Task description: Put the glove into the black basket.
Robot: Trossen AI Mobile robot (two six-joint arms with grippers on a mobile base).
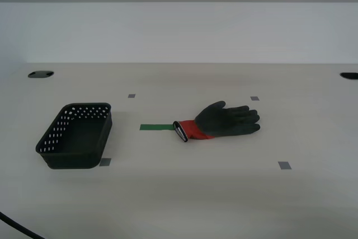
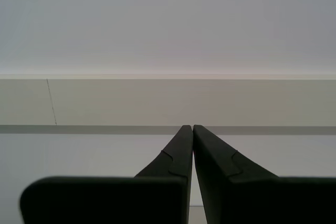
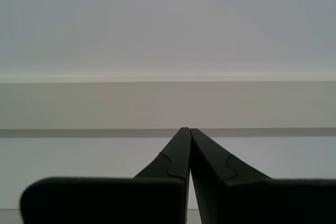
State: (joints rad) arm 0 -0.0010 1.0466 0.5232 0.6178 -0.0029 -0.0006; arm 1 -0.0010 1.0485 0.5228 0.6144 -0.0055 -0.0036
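Observation:
The glove (image 1: 222, 122) lies flat near the middle of the table in the exterior view, dark grey fingers toward the exterior view's right, red wrist and black-and-white cuff toward the left. The black basket (image 1: 51, 139) stands upright and empty at the exterior view's left, apart from the glove. Neither arm shows in the exterior view. My first gripper (image 3: 186, 129) is shut, fingertips together, aimed at the pale wall with nothing in it. My second gripper (image 2: 189, 127) is also shut and empty, facing the wall.
A green tape strip (image 1: 156, 127) lies between basket and glove. Small grey square marks (image 1: 285, 165) dot the pale table. Dark cut-outs (image 1: 40, 74) sit at the table's far corners. A black cable (image 1: 17, 228) crosses the near left corner.

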